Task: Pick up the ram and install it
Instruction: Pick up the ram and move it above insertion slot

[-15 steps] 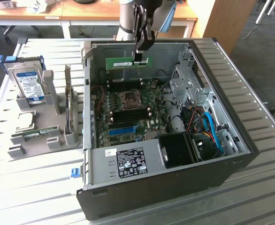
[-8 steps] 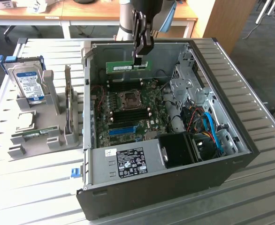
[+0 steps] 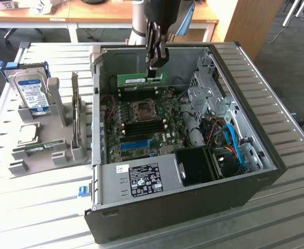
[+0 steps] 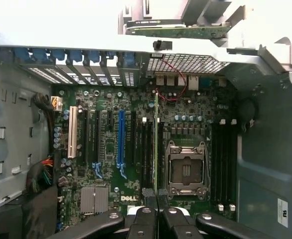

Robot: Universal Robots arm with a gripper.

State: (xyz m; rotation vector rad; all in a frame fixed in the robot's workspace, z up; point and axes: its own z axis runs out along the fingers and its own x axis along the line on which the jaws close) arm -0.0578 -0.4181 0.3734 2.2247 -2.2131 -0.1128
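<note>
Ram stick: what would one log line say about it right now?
gripper: shut on ram | where: inside open computer case, over motherboard slots beside CPU socket | seated: cannot tell

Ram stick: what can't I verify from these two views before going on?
- Seating: in the exterior view, the lower edge of the ram merges with the dark slots; the wrist view has it edge-on.
- Grip contact: in the exterior view, the end effector covers it.
- Label text on the ram: too small, exterior view.
</note>
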